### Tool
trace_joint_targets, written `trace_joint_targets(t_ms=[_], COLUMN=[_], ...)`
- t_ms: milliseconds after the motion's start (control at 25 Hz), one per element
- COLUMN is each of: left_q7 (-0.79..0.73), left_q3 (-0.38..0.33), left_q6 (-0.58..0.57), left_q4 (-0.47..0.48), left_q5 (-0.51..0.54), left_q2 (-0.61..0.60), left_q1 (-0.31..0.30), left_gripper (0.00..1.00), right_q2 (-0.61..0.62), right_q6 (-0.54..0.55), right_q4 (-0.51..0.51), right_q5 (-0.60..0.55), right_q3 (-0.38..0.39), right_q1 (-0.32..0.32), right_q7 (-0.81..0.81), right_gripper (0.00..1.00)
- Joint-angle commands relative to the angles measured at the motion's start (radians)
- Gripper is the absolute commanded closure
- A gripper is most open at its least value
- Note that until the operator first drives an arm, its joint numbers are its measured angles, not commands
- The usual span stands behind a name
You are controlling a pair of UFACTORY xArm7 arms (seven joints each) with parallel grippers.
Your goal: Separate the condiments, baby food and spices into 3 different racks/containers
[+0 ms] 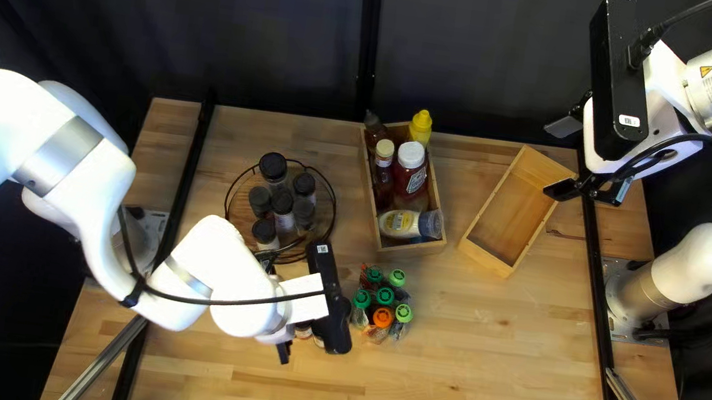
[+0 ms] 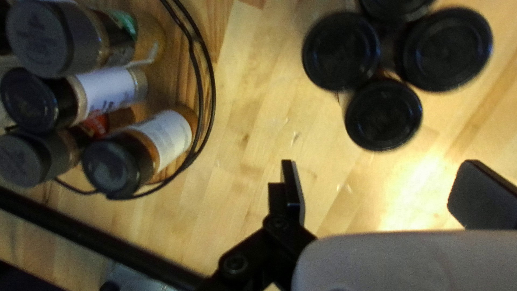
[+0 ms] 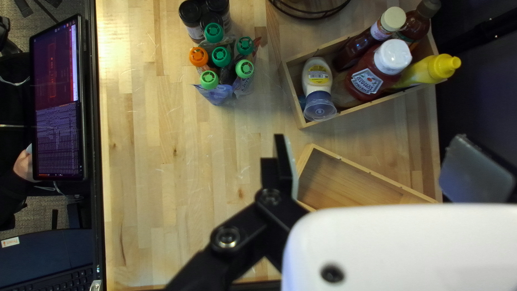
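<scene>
Spice jars [image 2: 164, 134], small clear cylinders with black lids and pale labels, are grouped in a round black wire rack [image 2: 212, 86] at the left, whose raised rim presumably keeps them from straying. The left gripper [image 2: 385, 186], fingers apart and holding nothing, is beside more black-lidded jars [image 2: 383, 114] on the table [image 1: 479, 384]; this placement suggests the next pick, with the lids as likely grasp points. Right of these, six baby-food pouches [image 3: 221, 57] with green and orange caps stand bunched, probably awaiting their own container. Farther back, an oblong pale-wood box [image 1: 412, 249] gathers the condiments: slim dark-red bottles [image 3: 353, 52], a broad red bottle [image 3: 371, 78] with a white cap, a yellow squeeze bottle [image 3: 432, 68] and a pale bottle [image 3: 318, 78] with a blue cap, tipped at the near end. A second pale-wood box [image 1: 510, 211], angled to its right, would suit the pouches. The right gripper [image 3: 379, 172], also open, is raised at the far right, seemingly clear of the left arm's work.
</scene>
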Motion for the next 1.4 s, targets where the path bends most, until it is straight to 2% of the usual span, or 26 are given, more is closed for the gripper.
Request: trace_joint_targets(t_ms=[40, 440, 480, 520, 600, 640, 680, 720, 760, 840, 1040, 1200, 1400], left_q7=[0.003, 0.068, 0.075, 0.080, 0.088, 0.091, 0.096, 0.100, 0.102, 0.107, 0.112, 0.108, 0.105], left_q3=[0.005, 0.007, 0.007, 0.007, 0.007, 0.007, 0.008, 0.008, 0.009, 0.009, 0.006, -0.015, -0.024], left_q6=[-0.031, -0.090, -0.095, -0.098, -0.101, -0.102, -0.103, -0.104, -0.104, -0.104, -0.075, 0.052, 0.179], left_q4=[0.000, 0.007, 0.006, 0.005, 0.003, 0.003, 0.002, 0.002, 0.002, 0.000, 0.007, 0.023, -0.007], left_q5=[0.009, -0.020, -0.023, -0.024, -0.025, -0.025, -0.026, -0.025, -0.026, -0.026, -0.028, -0.050, -0.076], left_q2=[0.023, 0.064, 0.066, 0.067, 0.066, 0.067, 0.066, 0.066, 0.065, 0.063, 0.044, -0.039, -0.162], left_q1=[0.006, 0.003, 0.003, 0.002, 0.002, 0.002, 0.002, 0.003, 0.003, 0.003, -0.001, -0.023, -0.039], left_gripper=[0.00, 0.00, 0.05, 0.16, 0.45, 0.51, 0.65, 0.75, 0.81, 0.88, 0.88, 0.83, 0.90], right_q2=[0.000, 0.000, 0.000, 0.000, 0.000, 0.000, 0.000, 0.000, 0.000, 0.000, 0.000, 0.000, 0.000], right_q6=[0.000, 0.000, 0.000, 0.000, 0.000, 0.000, 0.000, 0.000, 0.000, 0.000, 0.000, 0.000, 0.000], right_q4=[0.000, 0.000, 0.000, 0.000, 0.000, 0.000, 0.000, 0.000, 0.000, 0.000, 0.000, 0.000, 0.000], right_q5=[0.000, 0.000, 0.000, 0.000, 0.000, 0.000, 0.000, 0.000, 0.000, 0.000, 0.000, 0.000, 0.000], right_q3=[0.000, 0.000, 0.000, 0.000, 0.000, 0.000, 0.000, 0.000, 0.000, 0.000, 0.000, 0.000, 0.000], right_q1=[0.000, 0.000, 0.000, 0.000, 0.000, 0.000, 0.000, 0.000, 0.000, 0.000, 0.000, 0.000, 0.000], right_q7=[0.000, 0.000, 0.000, 0.000, 0.000, 0.000, 0.000, 0.000, 0.000, 0.000, 0.000, 0.000, 0.000], right_gripper=[0.00, 0.00, 0.00, 0.00, 0.00, 0.00, 0.00, 0.00, 0.00, 0.00, 0.00, 0.00, 0.00])
